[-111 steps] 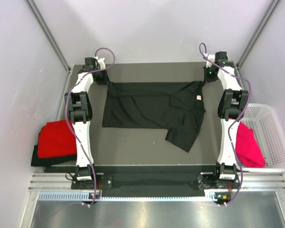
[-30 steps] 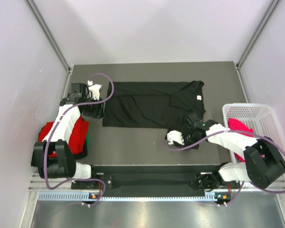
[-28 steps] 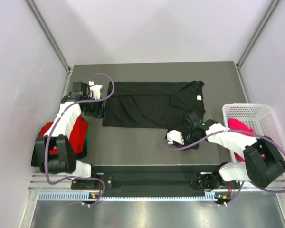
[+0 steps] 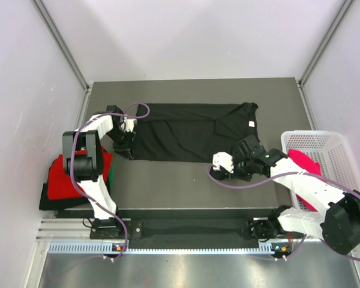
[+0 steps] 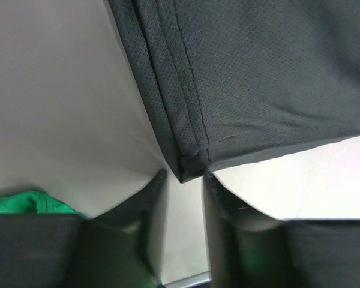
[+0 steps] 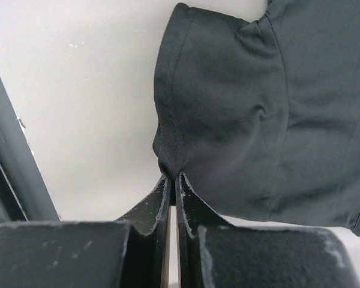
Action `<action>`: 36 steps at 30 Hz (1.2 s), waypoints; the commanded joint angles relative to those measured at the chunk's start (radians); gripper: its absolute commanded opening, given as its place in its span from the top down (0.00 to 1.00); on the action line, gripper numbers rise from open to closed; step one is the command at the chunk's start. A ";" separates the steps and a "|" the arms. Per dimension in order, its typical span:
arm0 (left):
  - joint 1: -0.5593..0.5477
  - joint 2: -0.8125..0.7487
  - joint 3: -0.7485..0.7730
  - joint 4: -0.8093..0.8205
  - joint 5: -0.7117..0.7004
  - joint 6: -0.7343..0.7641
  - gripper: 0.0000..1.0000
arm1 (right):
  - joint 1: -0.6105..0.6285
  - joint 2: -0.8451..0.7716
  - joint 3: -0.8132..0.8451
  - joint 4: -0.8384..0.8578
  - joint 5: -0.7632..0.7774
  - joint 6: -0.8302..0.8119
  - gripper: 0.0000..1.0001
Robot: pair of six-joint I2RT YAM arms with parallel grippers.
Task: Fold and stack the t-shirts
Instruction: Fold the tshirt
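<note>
A black t-shirt [image 4: 186, 137] with a small white neck label [image 4: 251, 124] lies spread across the table's middle. My left gripper [image 4: 127, 150] is open at its near left hem corner; in the left wrist view the corner [image 5: 189, 168] sits between my fingertips [image 5: 158, 180]. My right gripper [image 4: 243, 161] is shut on the edge of the shirt's near right sleeve [image 6: 216, 102], as the right wrist view shows [image 6: 173, 176]. A red t-shirt [image 4: 69, 177] with a green one [image 4: 110, 174] under it lies off the table's left edge. A magenta-pink t-shirt [image 4: 300, 163] is in the basket.
A white mesh basket [image 4: 342, 157] stands at the right edge of the table. A dark cloth [image 4: 48, 203] lies under the red pile. Grey walls close in the table on the left, back and right. The green shirt's edge shows in the left wrist view [image 5: 24, 203].
My left gripper has moved toward the front to the shirt's near left corner. My right gripper has moved toward the front and left to the sleeve.
</note>
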 commanded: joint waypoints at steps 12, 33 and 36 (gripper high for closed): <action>-0.003 0.016 0.045 -0.035 0.095 0.027 1.00 | -0.182 -0.036 0.033 0.045 -0.072 0.044 1.00; -0.003 0.080 0.453 -0.158 0.083 0.032 1.00 | -0.406 0.365 0.559 0.134 0.055 0.162 1.00; -0.003 0.171 0.570 -0.171 0.077 0.029 1.00 | -0.414 0.487 0.668 0.138 0.069 0.177 1.00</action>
